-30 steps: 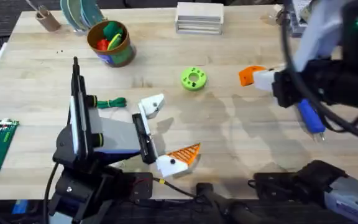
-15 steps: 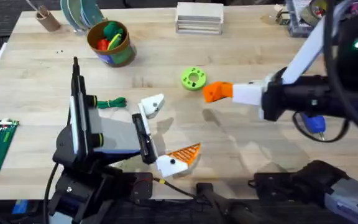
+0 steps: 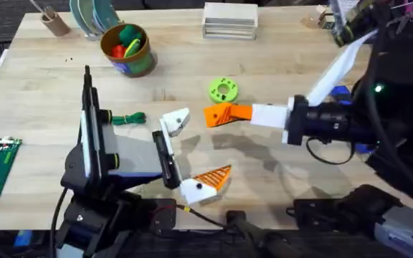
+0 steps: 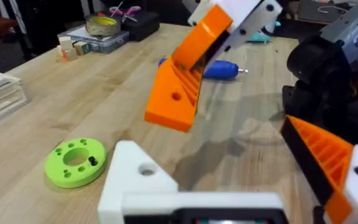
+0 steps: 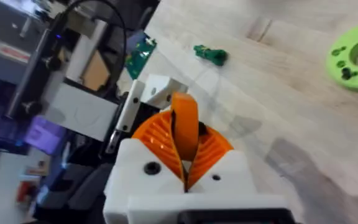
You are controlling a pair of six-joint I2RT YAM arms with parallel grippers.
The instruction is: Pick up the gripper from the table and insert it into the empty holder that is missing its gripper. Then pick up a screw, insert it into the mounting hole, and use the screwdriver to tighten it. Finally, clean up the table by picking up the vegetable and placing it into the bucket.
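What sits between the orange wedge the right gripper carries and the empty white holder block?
Bare wooden tabletop separates the orange wedge from the white holder block, as the overhead view shows.

No text, label, brand, number or sign can be read in any of the three views.
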